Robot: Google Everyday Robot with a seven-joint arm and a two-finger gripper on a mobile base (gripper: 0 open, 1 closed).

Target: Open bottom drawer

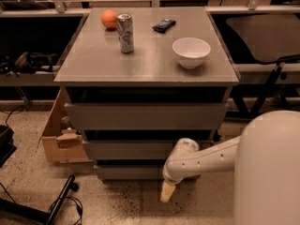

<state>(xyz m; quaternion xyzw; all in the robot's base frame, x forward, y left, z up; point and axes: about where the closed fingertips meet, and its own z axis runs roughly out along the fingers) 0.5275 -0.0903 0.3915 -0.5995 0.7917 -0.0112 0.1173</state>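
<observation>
The bottom drawer (126, 172) is the lowest of three grey fronts in the cabinet, under the front edge of the tabletop (93, 64). It lies below the middle drawer (126, 150) and the wider top drawer (145, 116), with a dark gap above each front. Its flat front sits close in beneath the middle one, just above the speckled floor.

The gripper (167, 191) hangs low before the right part of that bottom front, pointing down at the floor, somewhat right of the middle of the tabletop's front edge. It is open; whether it touches the drawer cannot be told. The white arm (201, 161) reaches to it from the right.

On the tabletop an orange (109, 18) lies near the back left corner, with a can (125, 33) upright just beside it. A small dark object (164, 25) rests near the back edge, and a white bowl (191, 52) stands toward the right edge. A cardboard box (58, 142) sits on the floor against the cabinet's left side.
</observation>
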